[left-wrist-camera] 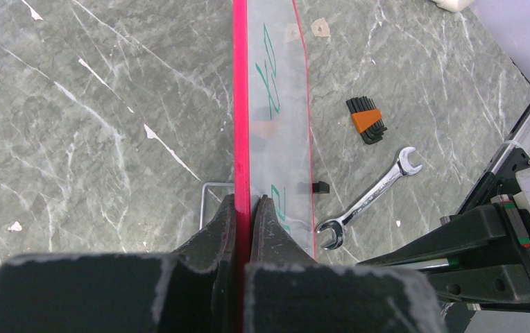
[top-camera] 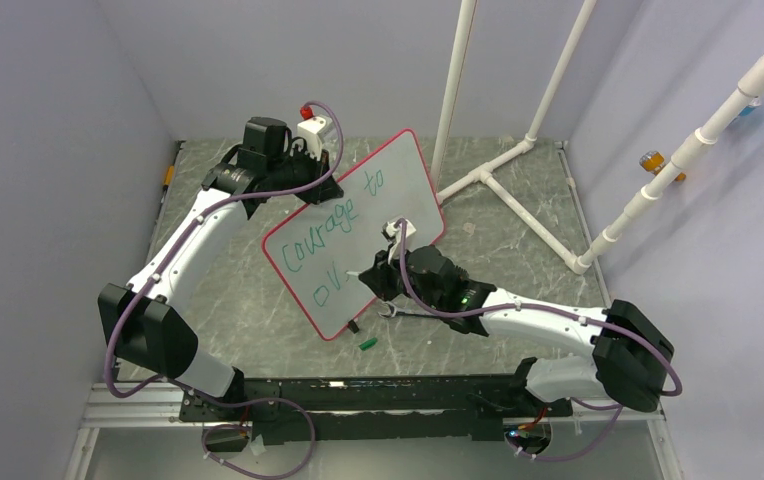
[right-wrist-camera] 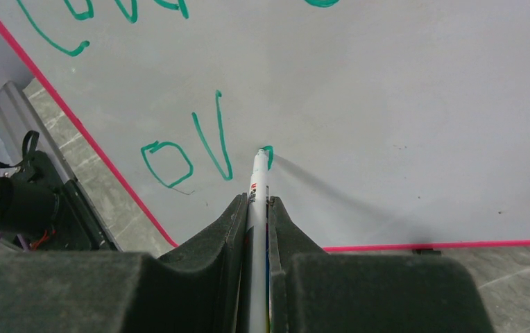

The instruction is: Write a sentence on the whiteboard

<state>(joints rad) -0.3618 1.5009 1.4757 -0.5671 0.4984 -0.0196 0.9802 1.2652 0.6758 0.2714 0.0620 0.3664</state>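
We saw the whiteboard standing slanted above the middle of the grey marbled desk, its low corner down near the desk and its high end toward the far side. The left fingers were clamped together on the board's red rim; in the left wrist view the board ran edge-on straight between them. On its white face the sentence read "Courage to" on a slanted upper line, with "ov" beneath it in green. The right fingers were closed on a white marker, which stuck out ahead of them with its tip touching the board at a small green stroke just beside the "v". In the top view the right arm reached in from the near right, its wrist in front of the lower half of the board. A silver open-ended wrench lay on the desk beside the board, with a black set of hex keys in an orange holder near it. A small green cap lay on the desk just beside the board's low corner. A white pipe frame stood at the far right of the desk.
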